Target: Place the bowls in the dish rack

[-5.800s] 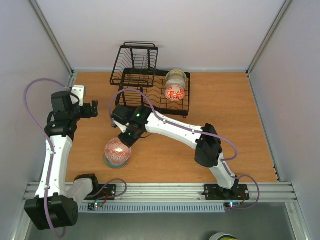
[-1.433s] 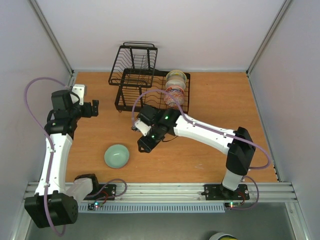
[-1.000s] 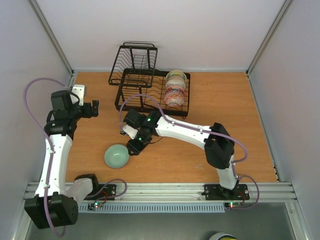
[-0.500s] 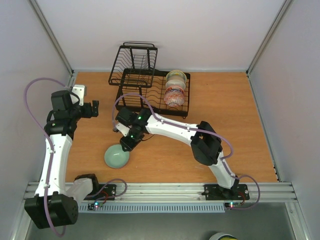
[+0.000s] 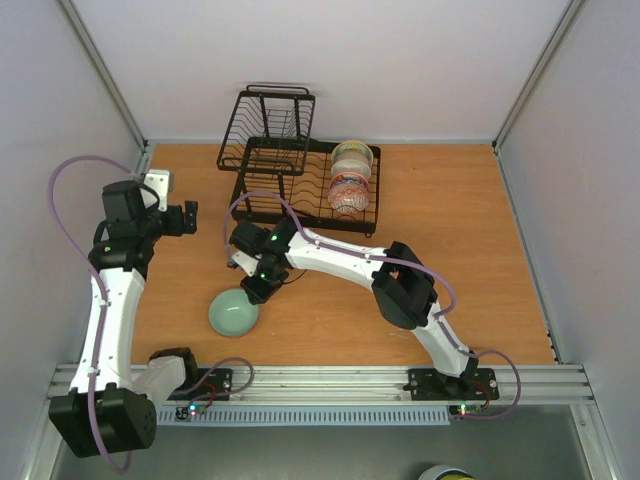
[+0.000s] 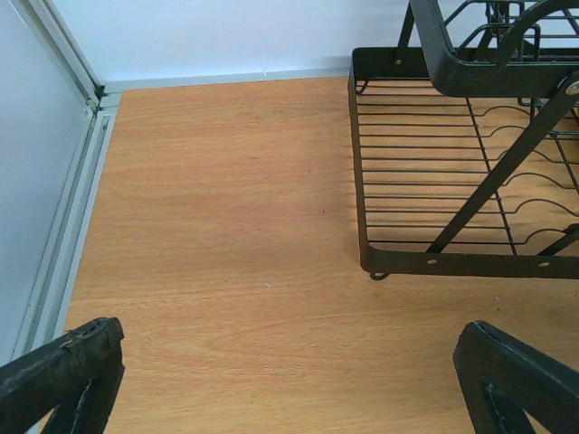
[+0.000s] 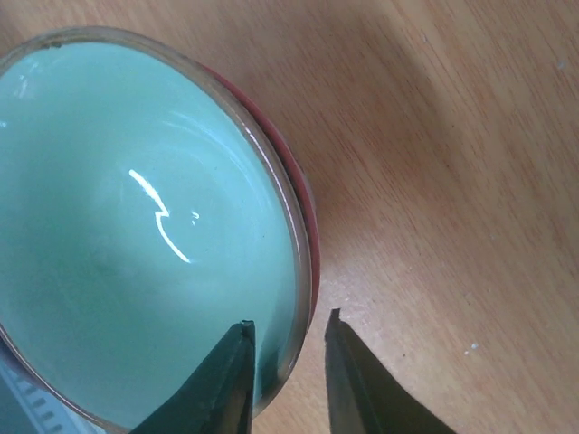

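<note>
Right tool [image 7: 288, 324] has reached the mint bowl [image 7: 136, 226], straddling its rim.

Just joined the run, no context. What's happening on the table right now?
The right gripper is at the mint green bowl on the table, one finger inside the rim and one outside, jaws not closed on it yet. Three bowls already stand in the right end of the dish rack. The left gripper hovers open beside the rack, holding nothing.
</note>
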Action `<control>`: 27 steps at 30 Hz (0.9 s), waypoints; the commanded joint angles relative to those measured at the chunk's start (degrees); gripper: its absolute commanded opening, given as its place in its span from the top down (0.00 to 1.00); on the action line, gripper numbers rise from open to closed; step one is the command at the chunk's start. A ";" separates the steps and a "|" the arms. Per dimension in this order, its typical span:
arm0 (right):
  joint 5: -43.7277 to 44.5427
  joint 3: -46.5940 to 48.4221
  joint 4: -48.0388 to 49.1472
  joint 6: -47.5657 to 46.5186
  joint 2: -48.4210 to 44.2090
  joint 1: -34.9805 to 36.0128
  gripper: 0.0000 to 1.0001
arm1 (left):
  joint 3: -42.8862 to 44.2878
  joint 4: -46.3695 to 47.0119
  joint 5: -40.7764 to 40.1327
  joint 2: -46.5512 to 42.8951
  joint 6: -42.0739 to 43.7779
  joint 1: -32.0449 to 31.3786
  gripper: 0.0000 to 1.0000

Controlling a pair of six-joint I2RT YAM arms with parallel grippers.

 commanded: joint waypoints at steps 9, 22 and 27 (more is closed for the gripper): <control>1.83 1.77 -2.17 -1.11 -1.55 0.99 0.99 | 1.41 0.81 0.27 0.10 0.08 0.38 0.01; 3.65 1.58 -1.36 -2.92 -9.40 1.01 0.99 | 1.37 0.92 0.22 -0.46 0.08 0.37 0.01; 5.33 1.13 -1.25 -3.86 -13.37 0.95 0.99 | 1.38 0.89 0.31 -0.58 0.08 0.38 0.01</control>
